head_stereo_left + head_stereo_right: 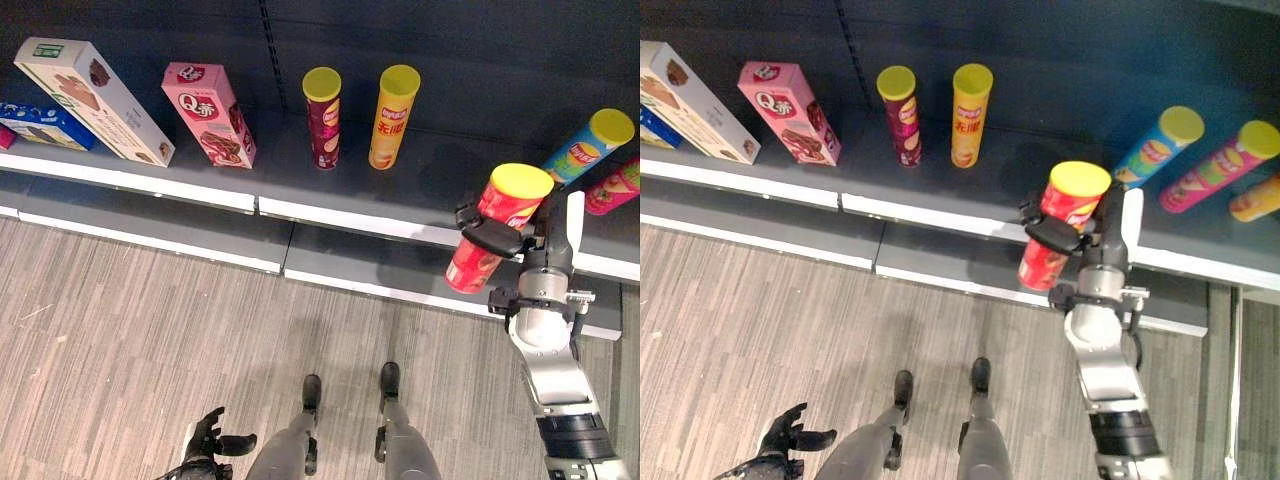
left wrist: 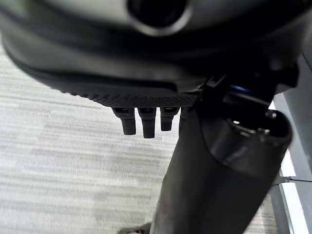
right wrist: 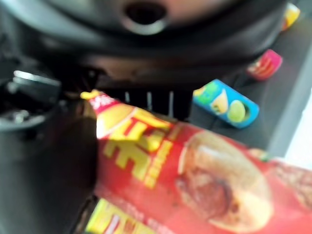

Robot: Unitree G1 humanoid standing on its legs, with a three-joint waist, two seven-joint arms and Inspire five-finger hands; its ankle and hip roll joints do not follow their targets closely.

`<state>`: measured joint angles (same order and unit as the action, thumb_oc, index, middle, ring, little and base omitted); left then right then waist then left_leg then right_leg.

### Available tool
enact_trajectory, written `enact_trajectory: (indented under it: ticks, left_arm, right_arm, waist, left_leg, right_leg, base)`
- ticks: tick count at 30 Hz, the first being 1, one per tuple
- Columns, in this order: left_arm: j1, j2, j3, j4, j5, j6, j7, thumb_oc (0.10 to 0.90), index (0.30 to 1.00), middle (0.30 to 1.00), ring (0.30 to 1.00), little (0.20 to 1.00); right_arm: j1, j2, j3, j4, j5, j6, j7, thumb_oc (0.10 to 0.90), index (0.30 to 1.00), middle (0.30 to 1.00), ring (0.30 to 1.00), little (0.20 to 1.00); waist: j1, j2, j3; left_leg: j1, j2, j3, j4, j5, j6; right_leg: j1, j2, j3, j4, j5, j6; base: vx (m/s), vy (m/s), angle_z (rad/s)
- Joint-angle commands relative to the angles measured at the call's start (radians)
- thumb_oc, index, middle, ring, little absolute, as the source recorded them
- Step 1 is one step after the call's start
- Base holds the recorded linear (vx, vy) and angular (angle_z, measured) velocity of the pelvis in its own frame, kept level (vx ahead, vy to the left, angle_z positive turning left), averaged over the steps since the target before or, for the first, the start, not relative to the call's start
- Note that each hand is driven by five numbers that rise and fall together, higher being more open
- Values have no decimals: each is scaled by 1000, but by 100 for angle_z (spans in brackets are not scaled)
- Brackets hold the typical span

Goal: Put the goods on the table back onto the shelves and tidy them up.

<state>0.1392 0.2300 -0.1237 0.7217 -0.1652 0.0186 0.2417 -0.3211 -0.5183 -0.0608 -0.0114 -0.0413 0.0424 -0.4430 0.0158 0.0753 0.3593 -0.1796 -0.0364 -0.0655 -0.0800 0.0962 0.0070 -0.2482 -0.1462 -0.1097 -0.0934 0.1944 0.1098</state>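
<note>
My right hand [image 1: 500, 236] is shut on a red chip can with a yellow lid [image 1: 497, 227], held up tilted in front of the dark shelf [image 1: 300, 180], near its front edge. The right wrist view has the red can [image 3: 195, 170] across my palm. On the shelf stand a maroon can [image 1: 323, 117] and a yellow can [image 1: 393, 116]. A blue can [image 1: 585, 146] and a pink can [image 1: 1220, 165] lean just past the held one. My left hand [image 1: 212, 440] hangs low over the floor, fingers relaxed and holding nothing.
At the shelf's left stand a pink box [image 1: 210, 113], a cream biscuit box [image 1: 92, 98] and a blue box [image 1: 45, 125]. An orange can [image 1: 1255, 198] lies at the far right. A lower shelf ledge [image 1: 150, 225] runs below, above the wood-look floor [image 1: 120, 340].
</note>
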Motion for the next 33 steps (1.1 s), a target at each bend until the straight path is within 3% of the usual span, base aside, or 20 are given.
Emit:
enact_trajectory:
  ticks: [1,13,16,27,33]
  left_arm:
    - [-2,100,-6,4,-15,-36,33,800,900,900,900,900]
    - [-28,95,-76,-28,-7,-66,61,800,900,900,900,900]
    - [-29,95,-87,-39,-8,-70,62,800,900,900,900,900]
    - [4,113,-68,-94,-64,-109,61,800,900,900,900,900]
    - [-6,115,-65,-114,-83,-121,71,800,900,900,900,900]
  right_arm:
    - [-197,-102,-66,-65,-157,-72,-152,400,300,300,300,300]
    - [-428,-229,-63,80,-265,-27,-363,400,300,300,300,300]
    - [-452,-237,-78,87,-258,-28,-389,400,300,300,300,300]
    - [-672,-413,-31,231,-141,-58,-455,400,300,300,300,300]
    - [-701,-428,-16,235,-144,-54,-471,400,300,300,300,300]
  waist:
    - [49,3,-42]
    - [80,94,-4]
    - [84,110,-2]
    - [124,192,16]
    - [127,205,23]
  left_leg:
    - [-35,70,-21,39,-105,-66]
    - [-82,60,-34,-6,-66,-90]
    - [-94,58,-37,-7,-63,-94]
    - [-184,28,-59,-7,-41,-104]
    - [-204,26,-69,-7,-29,-111]
  right_leg:
    - [-6,-91,15,59,-88,82]
    - [-56,-97,12,55,-97,86]
    - [-65,-97,14,52,-96,87]
    - [-160,-113,28,72,-99,96]
    - [-183,-111,25,92,-110,93]
  base:
    - [8,-48,25]
    - [19,-12,8]
    - [23,-10,0]
    - [23,-4,0]
    - [11,-24,5]
